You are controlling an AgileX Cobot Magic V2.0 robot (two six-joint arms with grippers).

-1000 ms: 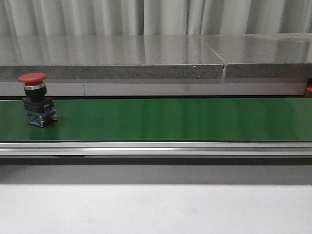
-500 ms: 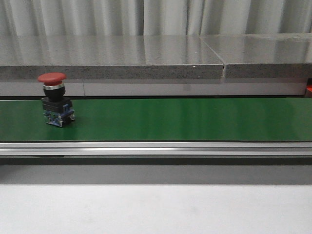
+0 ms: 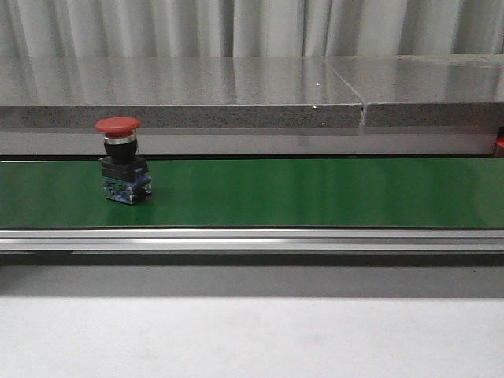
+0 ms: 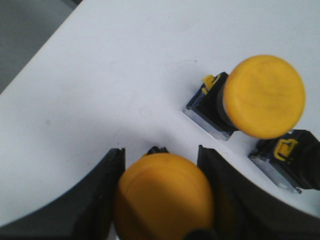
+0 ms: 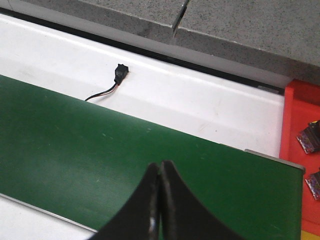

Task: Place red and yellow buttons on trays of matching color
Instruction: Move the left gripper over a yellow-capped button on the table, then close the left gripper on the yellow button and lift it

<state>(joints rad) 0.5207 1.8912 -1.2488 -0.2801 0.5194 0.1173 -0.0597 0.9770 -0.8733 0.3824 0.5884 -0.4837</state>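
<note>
The red button [image 3: 121, 160] has travelled to the right along the green conveyor belt [image 3: 315, 193] since the earlier frames; one second ago it stood at the far left end of the belt, and now it is further in, though it remains on the left part of the belt. It stands upright, its red mushroom cap on top and its black and blue body below, so its long axis is vertical; the rest of the front view has not changed.

The left gripper [image 4: 162, 192] has its black fingers [image 4: 102, 195] set narrowly on either side of a yellow button [image 4: 165, 197], whose round cap faces the wrist camera; the fingers lie against the cap on both sides, so the gripper holds it over a white surface [image 4: 125, 65]. Just beside it a second yellow button [image 4: 262, 97] lies on its side on the same surface, and a third button body [image 4: 290, 160] with a yellow clip is partly seen next to that one.

The right gripper [image 5: 160, 200] is closed completely, fingertips touching each other with nothing between them; it hangs above the green belt. A red tray [image 5: 300, 150] lies at the belt's right end, with small dark parts in it that are too cut off to name.
</note>
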